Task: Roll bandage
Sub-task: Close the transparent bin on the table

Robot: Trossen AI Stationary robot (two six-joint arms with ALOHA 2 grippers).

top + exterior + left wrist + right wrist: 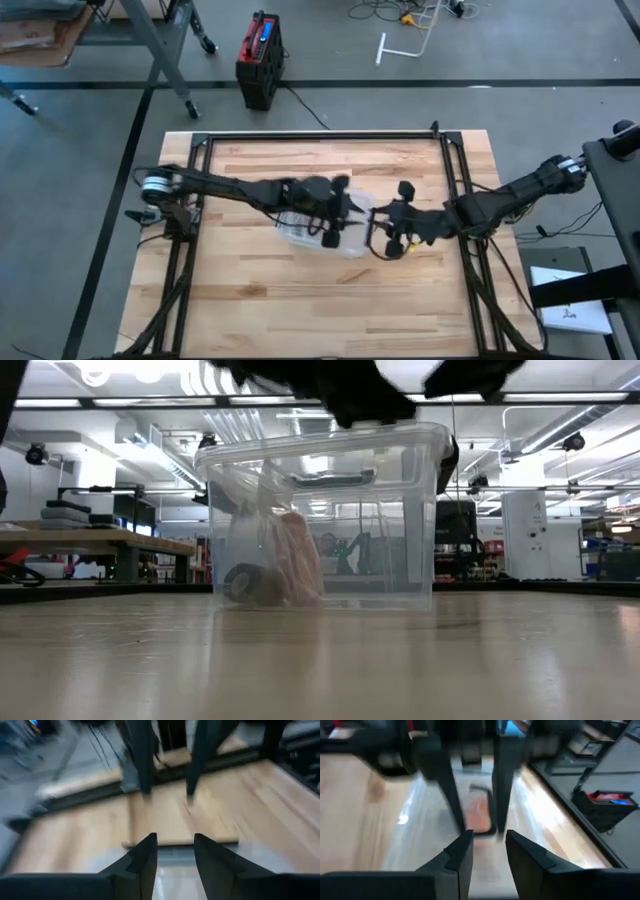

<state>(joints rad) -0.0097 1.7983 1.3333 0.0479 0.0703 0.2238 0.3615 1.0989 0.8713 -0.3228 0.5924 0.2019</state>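
A clear plastic bin (320,238) stands mid-table, and also shows in the low view (320,510). Inside it a pinkish-tan bandage (297,555) lies bunched on the bin's floor, with a dark roll (245,583) beside it. The bandage also shows in the right wrist view (480,815). My left gripper (335,222) hovers over the bin, open and empty (175,852). My right gripper (382,226) is at the bin's right side, pointing at it, open and empty (488,847).
A black metal frame (320,137) runs around the wooden table top (250,300). Bare wood lies on the bin's near side. A red and black box (260,60) sits on the floor beyond the table's far edge.
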